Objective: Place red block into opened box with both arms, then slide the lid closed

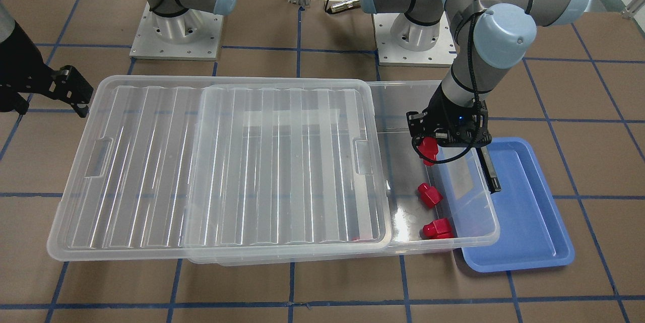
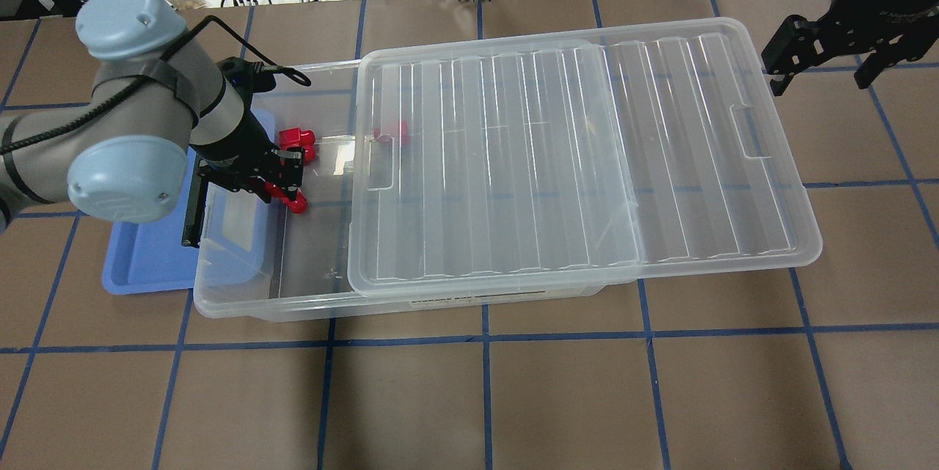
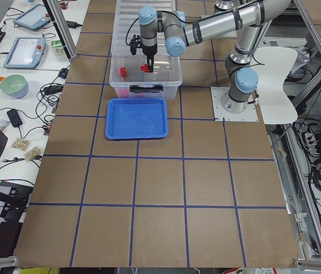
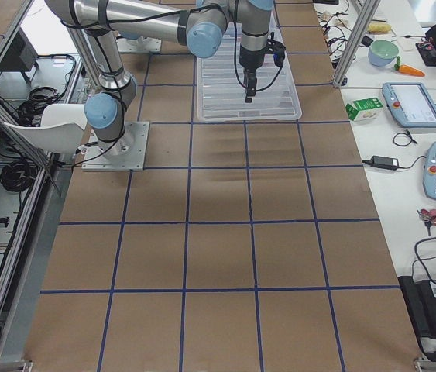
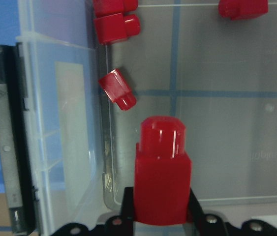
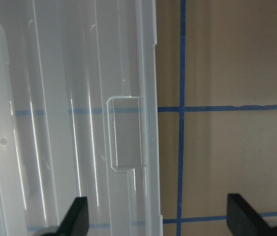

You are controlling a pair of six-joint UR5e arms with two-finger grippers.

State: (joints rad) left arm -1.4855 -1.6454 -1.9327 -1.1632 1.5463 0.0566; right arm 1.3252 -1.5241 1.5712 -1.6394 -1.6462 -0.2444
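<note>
My left gripper (image 2: 285, 193) is shut on a red block (image 1: 428, 147), which hangs over the uncovered end of the clear box (image 1: 485, 214). The left wrist view shows the red block (image 5: 162, 183) upright between the fingers, above the box floor. Several more red blocks (image 1: 430, 195) lie on that floor, one (image 2: 393, 131) under the lid. The ribbed clear lid (image 2: 572, 162) lies slid aside, covering most of the box and overhanging its far end. My right gripper (image 2: 820, 76) is open, hovering just past the lid's outer edge (image 6: 148, 123) near its notch.
A shallow blue tray (image 1: 529, 222) sits against the box's open end, beside the black latch bar (image 1: 490, 172). Both arm bases (image 1: 176, 30) stand behind the box. Brown table with blue grid lines surrounds everything.
</note>
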